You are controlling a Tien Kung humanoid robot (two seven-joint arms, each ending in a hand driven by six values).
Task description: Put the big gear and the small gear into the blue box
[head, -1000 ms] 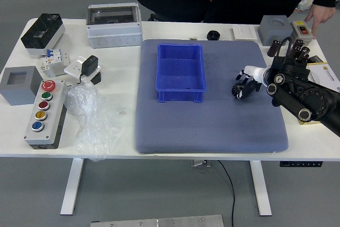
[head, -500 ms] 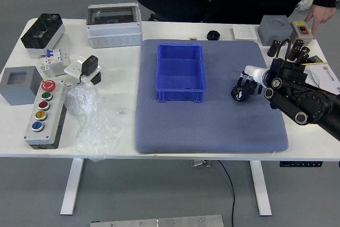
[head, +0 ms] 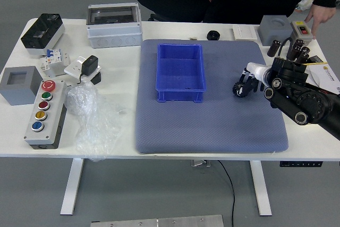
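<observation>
In the head view, our right hand (head: 257,76) is over the textured blue-grey mat (head: 212,131), with a strip of mat between it and the smooth, rectangular blue box (head: 181,72). At this hand we see a dark rounded shape (head: 240,89); we cannot tell if it is a gear, nor if the hand is open, closed or gripping. A person's hand (head: 320,15) is near the far right edge.

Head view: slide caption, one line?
Robot's right hand low over the mat, right of the empty blue box; a person's hand at far right.
</observation>
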